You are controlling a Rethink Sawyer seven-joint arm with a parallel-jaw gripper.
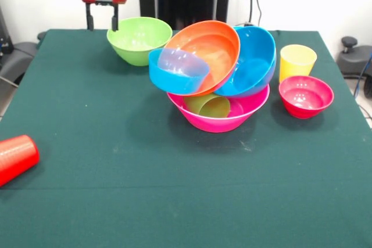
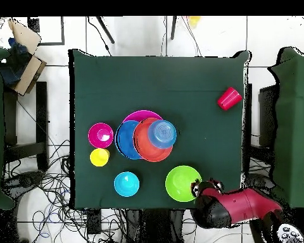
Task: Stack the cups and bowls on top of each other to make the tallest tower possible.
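Green table (image 1: 87, 201) with lopsided tower (image 1: 218, 74), lime bowl (image 1: 138, 39) beside empty, parted pincer (image 1: 102, 24).

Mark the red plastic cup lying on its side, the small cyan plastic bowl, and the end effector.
Red plastic cup (image 1: 16, 156): front view, on its side wall.
Small cyan plastic bowl (image 2: 126, 183): overhead view, on its inside bottom.
End effector (image 1: 102, 24): front view, midway between its two fingertips.

Bowls (image 1: 221, 68) nested on table (image 1: 116, 161); cup (image 1: 16, 156) well apart.
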